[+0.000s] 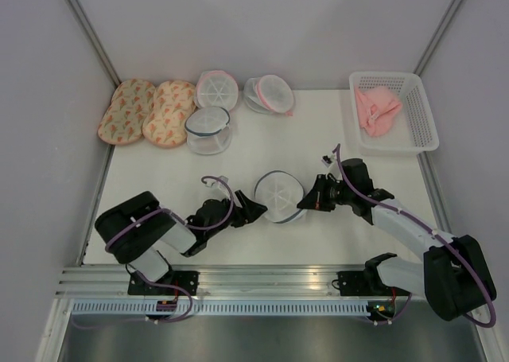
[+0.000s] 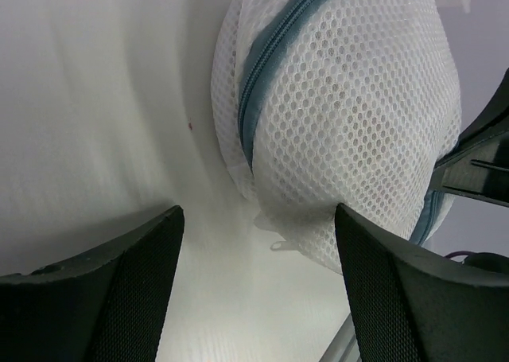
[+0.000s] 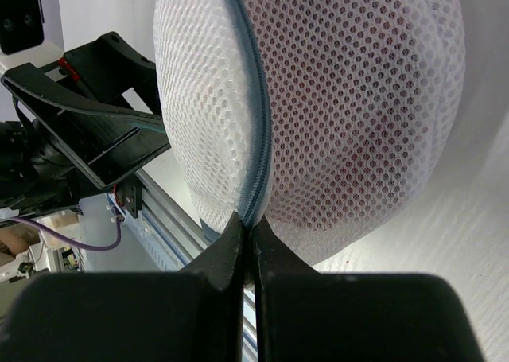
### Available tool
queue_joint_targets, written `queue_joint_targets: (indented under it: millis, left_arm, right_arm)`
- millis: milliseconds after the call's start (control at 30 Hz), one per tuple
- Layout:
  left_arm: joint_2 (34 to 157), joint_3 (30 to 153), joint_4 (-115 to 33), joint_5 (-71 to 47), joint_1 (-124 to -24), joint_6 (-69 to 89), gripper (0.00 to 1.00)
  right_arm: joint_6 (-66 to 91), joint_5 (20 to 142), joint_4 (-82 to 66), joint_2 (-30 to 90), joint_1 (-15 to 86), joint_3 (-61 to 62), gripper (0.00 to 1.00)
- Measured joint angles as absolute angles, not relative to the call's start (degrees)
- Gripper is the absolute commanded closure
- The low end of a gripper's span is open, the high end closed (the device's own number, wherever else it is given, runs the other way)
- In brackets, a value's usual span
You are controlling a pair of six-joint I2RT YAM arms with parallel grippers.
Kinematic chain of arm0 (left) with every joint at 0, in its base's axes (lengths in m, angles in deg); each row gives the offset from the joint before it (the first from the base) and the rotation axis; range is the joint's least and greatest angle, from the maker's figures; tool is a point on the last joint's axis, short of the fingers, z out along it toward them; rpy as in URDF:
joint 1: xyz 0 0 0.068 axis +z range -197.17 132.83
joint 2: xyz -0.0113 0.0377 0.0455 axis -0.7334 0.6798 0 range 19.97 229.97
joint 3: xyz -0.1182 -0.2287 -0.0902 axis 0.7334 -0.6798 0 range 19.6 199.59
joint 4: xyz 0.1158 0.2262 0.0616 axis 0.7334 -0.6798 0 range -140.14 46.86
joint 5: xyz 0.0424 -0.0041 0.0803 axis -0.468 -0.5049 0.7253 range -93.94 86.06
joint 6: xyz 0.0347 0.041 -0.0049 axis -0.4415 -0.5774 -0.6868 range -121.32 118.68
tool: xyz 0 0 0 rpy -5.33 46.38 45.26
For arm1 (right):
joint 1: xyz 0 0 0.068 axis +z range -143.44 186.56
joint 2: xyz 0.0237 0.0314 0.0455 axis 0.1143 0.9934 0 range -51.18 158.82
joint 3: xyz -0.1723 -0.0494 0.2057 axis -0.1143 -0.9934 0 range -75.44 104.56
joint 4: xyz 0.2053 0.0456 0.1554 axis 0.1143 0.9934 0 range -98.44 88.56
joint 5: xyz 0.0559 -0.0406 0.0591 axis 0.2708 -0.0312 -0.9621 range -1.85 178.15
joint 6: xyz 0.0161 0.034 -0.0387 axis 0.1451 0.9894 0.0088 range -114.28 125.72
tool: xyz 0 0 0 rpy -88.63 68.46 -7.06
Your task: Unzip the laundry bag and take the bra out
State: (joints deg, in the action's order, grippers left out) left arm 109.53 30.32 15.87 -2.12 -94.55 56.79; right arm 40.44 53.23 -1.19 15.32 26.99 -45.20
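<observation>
The laundry bag [image 1: 278,195] is a round white mesh dome with white ribs, lying between my two grippers near the table's front. My left gripper [image 1: 253,212] is open at the bag's left side; in the left wrist view its gripper [image 2: 258,212] has the bag [image 2: 350,115] and its blue-grey zipper [image 2: 258,75] just ahead, not between the fingers. My right gripper [image 1: 305,203] is shut on the bag's blue-grey zipper rim [image 3: 253,179]; its gripper tips [image 3: 248,228] pinch that seam. The dark red bra [image 3: 358,159] shows faintly through the mesh, inside the bag.
Two peach patterned pads [image 1: 147,111] lie at the back left. Two pink-rimmed mesh bags [image 1: 216,88] [image 1: 270,94] and another blue-rimmed mesh bag [image 1: 208,129] sit behind. A white basket [image 1: 420,111] with pale pink cloth [image 1: 376,110] stands at the back right.
</observation>
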Motion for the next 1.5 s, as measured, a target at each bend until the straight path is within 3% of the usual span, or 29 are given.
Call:
queue_joint_targets:
  millis: [167, 400, 467, 800, 1200, 1500]
  left_arm:
    - [120.80, 32.70, 28.65, -3.49, -94.50, 60.31, 0.20]
    - [127.97, 35.36, 34.29, -5.98, -94.22, 65.31, 0.38]
    - [127.97, 35.08, 34.09, -6.29, -94.24, 65.40, 0.39]
    - [123.38, 31.06, 33.98, -5.88, -93.85, 65.44, 0.18]
    - [118.36, 30.29, 32.41, -2.79, -92.43, 65.55, 0.09]
    - [118.92, 34.42, 32.32, -6.20, -91.22, 70.75, 0.10]
  right_arm:
    - [40.68, 53.19, -1.78, 15.28, 26.57, -45.74, 1.00]
    - [41.10, 52.84, -2.18, 14.41, 26.42, -46.84, 1.00]
    - [41.12, 52.47, -2.29, 14.17, 26.42, -47.05, 0.99]
    - [41.08, 49.89, -2.31, 11.94, 25.76, -47.05, 1.00]
    - [42.56, 43.94, -3.36, 9.73, 23.25, -49.11, 1.00]
    - [45.21, 39.03, -6.66, 8.85, 21.61, -51.10, 0.99]
